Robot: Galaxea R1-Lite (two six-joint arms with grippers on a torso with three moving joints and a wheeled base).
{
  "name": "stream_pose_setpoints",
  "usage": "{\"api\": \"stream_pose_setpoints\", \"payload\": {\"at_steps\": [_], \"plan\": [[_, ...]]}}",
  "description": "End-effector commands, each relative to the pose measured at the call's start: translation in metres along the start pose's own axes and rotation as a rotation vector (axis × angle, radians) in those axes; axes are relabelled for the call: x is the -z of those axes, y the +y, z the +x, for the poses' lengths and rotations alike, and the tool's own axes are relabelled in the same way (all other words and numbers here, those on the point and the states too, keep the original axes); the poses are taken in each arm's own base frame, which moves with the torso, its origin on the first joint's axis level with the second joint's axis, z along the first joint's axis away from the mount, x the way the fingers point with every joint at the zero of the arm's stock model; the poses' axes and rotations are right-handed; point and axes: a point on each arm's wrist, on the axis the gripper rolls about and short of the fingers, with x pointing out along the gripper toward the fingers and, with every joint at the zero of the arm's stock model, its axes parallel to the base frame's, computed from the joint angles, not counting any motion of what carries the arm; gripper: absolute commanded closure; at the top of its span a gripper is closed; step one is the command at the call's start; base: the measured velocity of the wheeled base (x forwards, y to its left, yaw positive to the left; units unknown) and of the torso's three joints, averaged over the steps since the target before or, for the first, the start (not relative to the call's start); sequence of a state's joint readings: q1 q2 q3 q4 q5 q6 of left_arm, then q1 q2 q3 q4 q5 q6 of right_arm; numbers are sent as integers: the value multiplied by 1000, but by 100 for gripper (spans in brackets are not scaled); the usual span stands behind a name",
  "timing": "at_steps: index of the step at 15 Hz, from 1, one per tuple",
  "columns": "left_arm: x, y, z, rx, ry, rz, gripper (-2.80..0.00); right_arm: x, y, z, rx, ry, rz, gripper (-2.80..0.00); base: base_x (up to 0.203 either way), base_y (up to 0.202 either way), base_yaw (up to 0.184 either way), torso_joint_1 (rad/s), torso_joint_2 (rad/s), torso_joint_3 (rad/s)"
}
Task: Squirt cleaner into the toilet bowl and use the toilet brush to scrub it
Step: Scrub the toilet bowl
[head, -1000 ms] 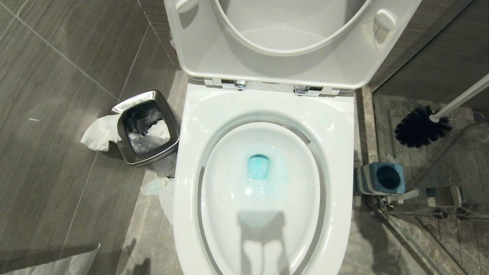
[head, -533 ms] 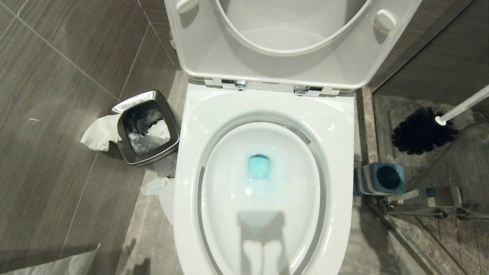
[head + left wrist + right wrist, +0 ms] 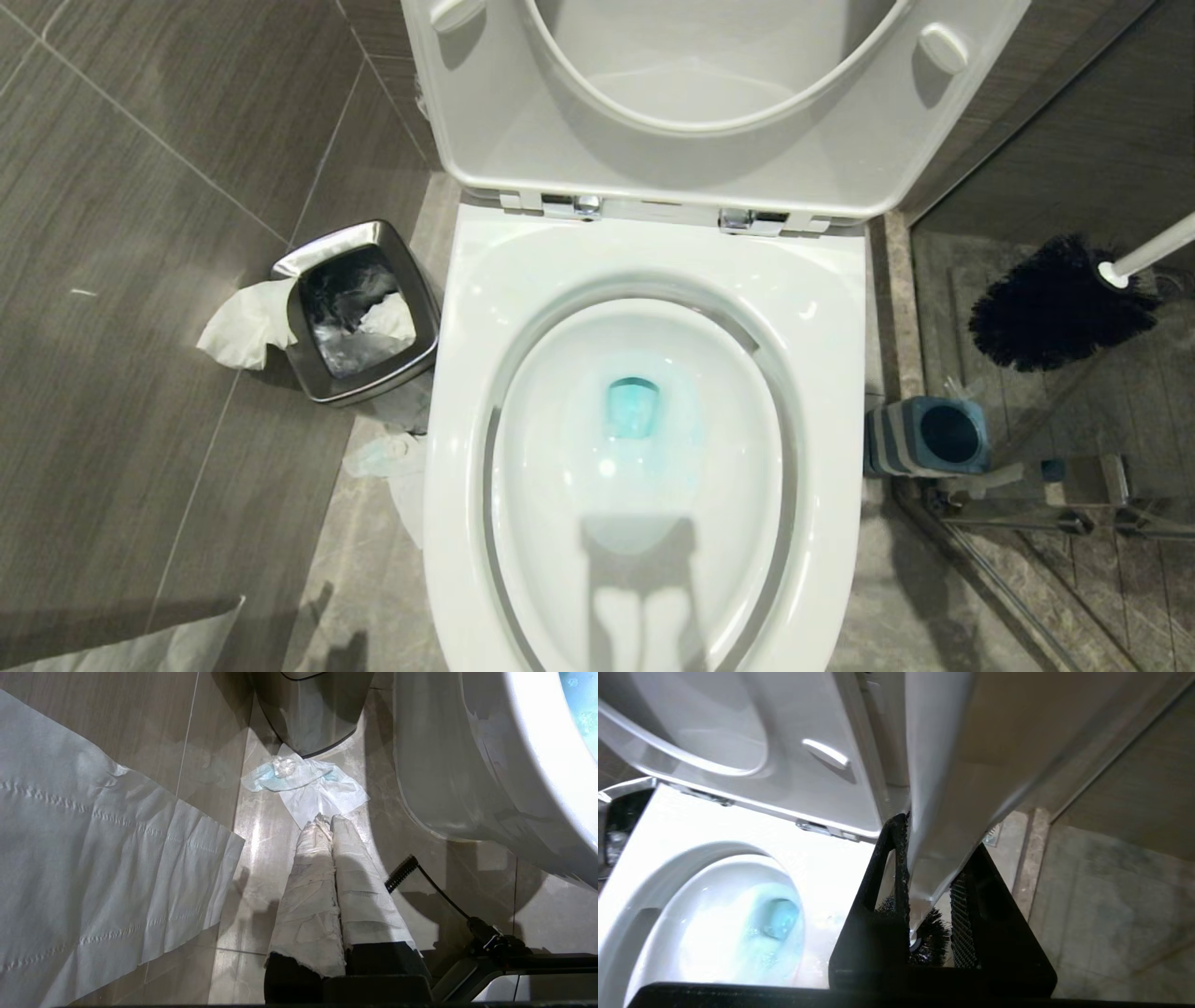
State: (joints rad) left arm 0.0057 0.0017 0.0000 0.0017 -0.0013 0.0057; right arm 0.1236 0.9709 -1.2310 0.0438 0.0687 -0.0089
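Right gripper point(image 3: 929, 877) clamps toilet brush point(image 3: 1060, 303) handle.

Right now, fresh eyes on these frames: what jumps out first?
The open toilet bowl fills the middle of the head view, its water tinted blue. To its right the toilet brush hangs in the air above its empty blue-topped holder, its white handle clamped in the right gripper. Left of the bowl, a steel waste bin stands with tissue spilling over its side.
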Motion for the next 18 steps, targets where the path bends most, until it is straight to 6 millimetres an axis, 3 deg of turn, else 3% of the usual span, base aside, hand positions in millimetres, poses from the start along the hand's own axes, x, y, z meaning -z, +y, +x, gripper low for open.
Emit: {"api": "stream_pose_setpoints", "payload": {"at_steps": [1,11,18], "plan": [[0,0,0,0,3,0,0,-7,0,1,-13,-15,-3,0,0,0,0,0,0,0],[0,0,0,1,3,5,0,-12,0,2,-13,-26,-10,0,0,0,0,0,0,0],[0,0,0,1,1,7,0,-1,3,23,-158,35,-33,0,0,0,0,0,0,0]]}}
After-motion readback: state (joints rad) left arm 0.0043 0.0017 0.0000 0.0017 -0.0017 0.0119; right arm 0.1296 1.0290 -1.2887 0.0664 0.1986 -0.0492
